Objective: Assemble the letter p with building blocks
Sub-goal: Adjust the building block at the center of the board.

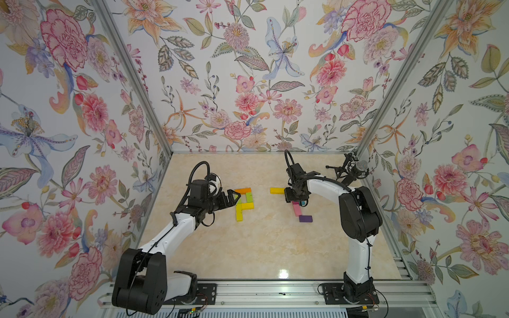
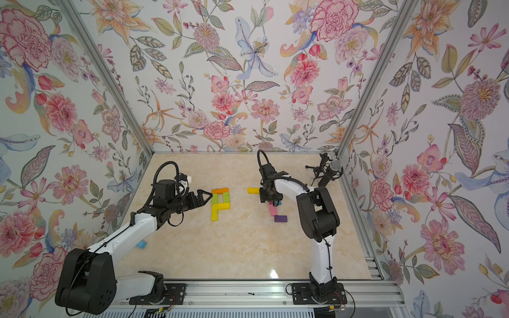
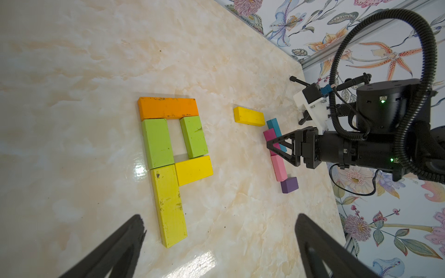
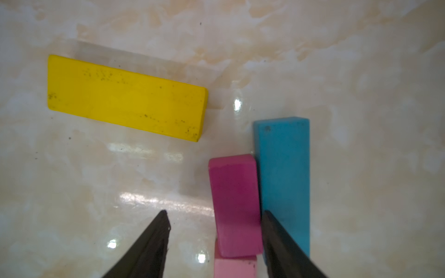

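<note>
Right end effector (image 4: 215,216) half-open, straddling magenta block (image 4: 234,204); block's long axis runs parallel to the jaws, one jaw between it and teal block (image 4: 284,180). Left end effector (image 3: 220,216) wide, empty, facing the P-shaped blocks (image 3: 157,142) on bench (image 3: 72,72).

Left fingers (image 3: 115,252) spread wide; right fingers (image 4: 149,248) stand apart.

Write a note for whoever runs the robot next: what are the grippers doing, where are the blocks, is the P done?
Left gripper: open, empty, beside the P.
Right gripper: open, straddling the magenta block, one finger between it and the teal block; no grip yet.
P: orange block, lime blocks, yellow block and long yellow-green block lie touching; looks finished.
Spares by the right gripper: loose yellow block, pink block, purple block.
Left: likely nothing for the P.
</note>
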